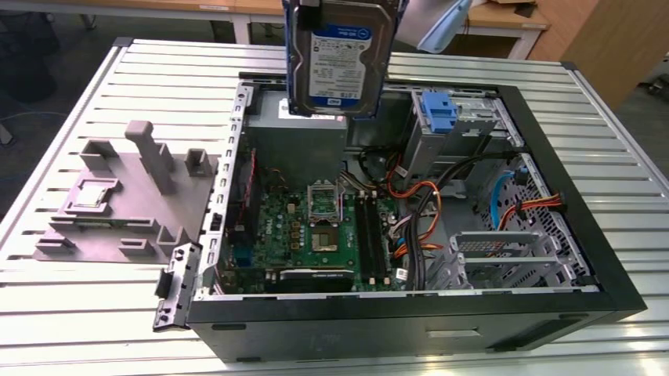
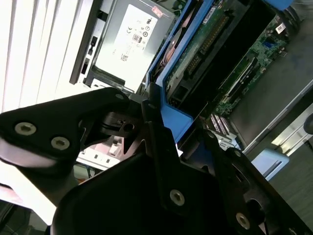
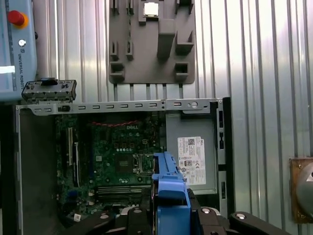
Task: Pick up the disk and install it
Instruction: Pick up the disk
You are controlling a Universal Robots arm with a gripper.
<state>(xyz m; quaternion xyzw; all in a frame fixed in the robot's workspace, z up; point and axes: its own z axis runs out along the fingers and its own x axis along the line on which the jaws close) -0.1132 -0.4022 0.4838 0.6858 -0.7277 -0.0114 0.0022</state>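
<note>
1. One disk [image 1: 340,63] is counted. It is seen at the upper middle of the exterior view, held upright and raised above the open case, with its top edge cut off by the frame.
2. One open computer case [image 1: 418,333] is counted, laid on its side on the slatted metal tabletop [image 1: 94,313]. One green motherboard [image 1: 313,227] is exposed inside it.
3. One grey metal box [image 3: 190,159] is counted inside the case, beside the motherboard.
4. One bare blue clip [image 1: 439,110] is counted in the drive bay, just to the right of the disk in the exterior view.
5. One grey moulded fixture [image 1: 125,204] is counted on the tabletop at the exterior view's left, just beside the case.
6. One claw [image 3: 171,210] is counted. It is closed narrowly and clamped on the disk, whose bright blue bracket is gripped between the black fingers in both wrist views. Nothing else is touched by it.
7. One white-and-blue label is carried on the face of the disk and is turned toward the exterior camera. Fine print is borne on it.
8. One white sticker is carried on the grey metal box. Small symbols and lines of print are marked on it.
</note>
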